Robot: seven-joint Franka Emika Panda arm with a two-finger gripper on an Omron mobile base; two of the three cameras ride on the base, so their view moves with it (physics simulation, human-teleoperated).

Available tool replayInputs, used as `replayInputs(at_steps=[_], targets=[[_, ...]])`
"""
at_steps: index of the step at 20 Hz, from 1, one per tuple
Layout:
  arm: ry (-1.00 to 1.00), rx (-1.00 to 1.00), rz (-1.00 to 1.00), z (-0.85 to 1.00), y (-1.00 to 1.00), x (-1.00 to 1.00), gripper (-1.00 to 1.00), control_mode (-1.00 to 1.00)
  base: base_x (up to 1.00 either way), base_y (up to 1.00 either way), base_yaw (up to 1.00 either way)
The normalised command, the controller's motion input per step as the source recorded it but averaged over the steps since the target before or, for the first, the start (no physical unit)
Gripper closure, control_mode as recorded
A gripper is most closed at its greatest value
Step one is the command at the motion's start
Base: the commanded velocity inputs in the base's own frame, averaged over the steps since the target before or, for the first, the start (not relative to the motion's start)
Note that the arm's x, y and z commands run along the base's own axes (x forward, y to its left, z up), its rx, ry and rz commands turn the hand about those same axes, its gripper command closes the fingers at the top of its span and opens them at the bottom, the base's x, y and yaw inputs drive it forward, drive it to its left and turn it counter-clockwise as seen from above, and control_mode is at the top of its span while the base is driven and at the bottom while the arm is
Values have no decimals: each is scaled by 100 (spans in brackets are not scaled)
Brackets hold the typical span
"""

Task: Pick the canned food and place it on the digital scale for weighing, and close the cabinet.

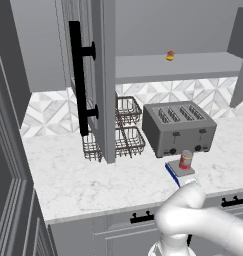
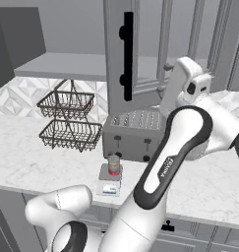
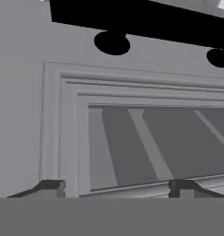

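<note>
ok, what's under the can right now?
The can stands on the scale, in front of the toaster. The plate under it is mostly in view; in the right base view, the scale's front display shows.

Small red-labelled cylindrical can [image 1: 185, 160] upright on flat square white blue-edged scale [image 1: 174, 173], near counter edge, grey panelled wall cabinet door [image 1: 95, 75] open

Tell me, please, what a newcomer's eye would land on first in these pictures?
Probably the open cabinet door jutting out over the marble counter, with its long black bar handle. Next, the red-labelled can standing on the small digital scale in front of the grey four-slot toaster. In the hand view, the pincer sits close to a panelled door, fingertips apart.
</note>
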Motion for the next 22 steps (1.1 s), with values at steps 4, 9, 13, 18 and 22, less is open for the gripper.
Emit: replayInputs(at_steps=[4,9,13,18,22], targets=[[14,-15,-14,0,57,85,-100,-100,0,0,0],[6,-6,-3,0,36,96,-100,-100,0,0,0],[0,0,0,-3,11,94,-100,-100,0,0,0],[0,0,0,-11,0,76,-100,-100,0,0,0],[0,0,0,-3,0,68,-100,-100,0,0,0]])
